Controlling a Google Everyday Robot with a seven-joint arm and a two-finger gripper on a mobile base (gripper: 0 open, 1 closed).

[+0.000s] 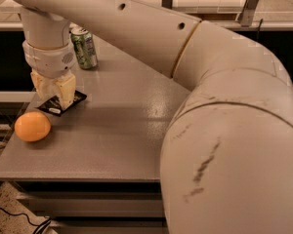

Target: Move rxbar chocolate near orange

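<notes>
In the camera view, a grey table [122,135] with a faintly speckled top filled the middle of the scene. The robot's pale arm [136,28] came in from the lower right, where its bulky, scuffed segment blocked much of the picture. From there it stretched across the top toward the upper left and turned straight down at the wrist.

The gripper [52,90] hung at the end of that wrist, over the left part of the table. It pointed downward, with its tips a little above the surface. It stood directly over the chocolate bar [77,98] and covered the bar's middle. It could not be told whether the gripper was clamped on the bar or merely sitting around it.

The chocolate bar was a flat black wrapper with a small pale label. It lay on the tabletop at a slant, and its ends showed on either side of the gripper. The orange [32,126] rested on the table near the left edge, in front of and a little to the left of the bar. It was close to the bar but not touching it, with a strip of bare table between them.

A green soda can [84,48] stood upright farther back on the table, behind the gripper and partly tucked under the arm, well apart from the orange.
</notes>
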